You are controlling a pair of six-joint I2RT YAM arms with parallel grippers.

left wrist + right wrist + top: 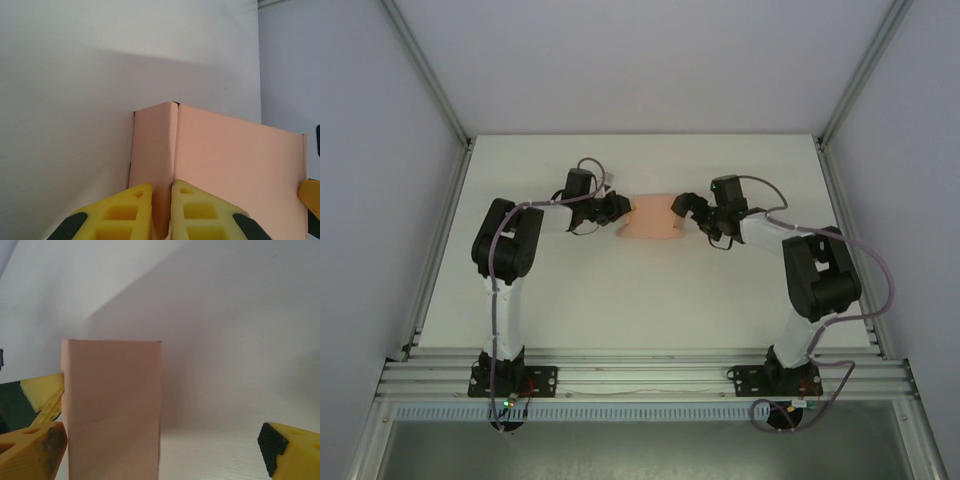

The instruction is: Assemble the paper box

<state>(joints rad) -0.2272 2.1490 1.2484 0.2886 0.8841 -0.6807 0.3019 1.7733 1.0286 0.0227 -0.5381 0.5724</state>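
The salmon-pink paper box stands folded up on the white table, between both grippers. In the left wrist view its broad side faces me, and a narrow end panel sits in my left gripper, whose yellow fingers are shut on it. From above, the left gripper meets the box's left end. My right gripper is at the box's right end, and its fingers stand wide open. The box lies between them, close to the left finger, and I cannot tell whether it touches.
The white table lies bare in front of the box. Grey enclosure walls with aluminium posts stand at the back corners. An aluminium rail carrying both arm bases runs along the near edge.
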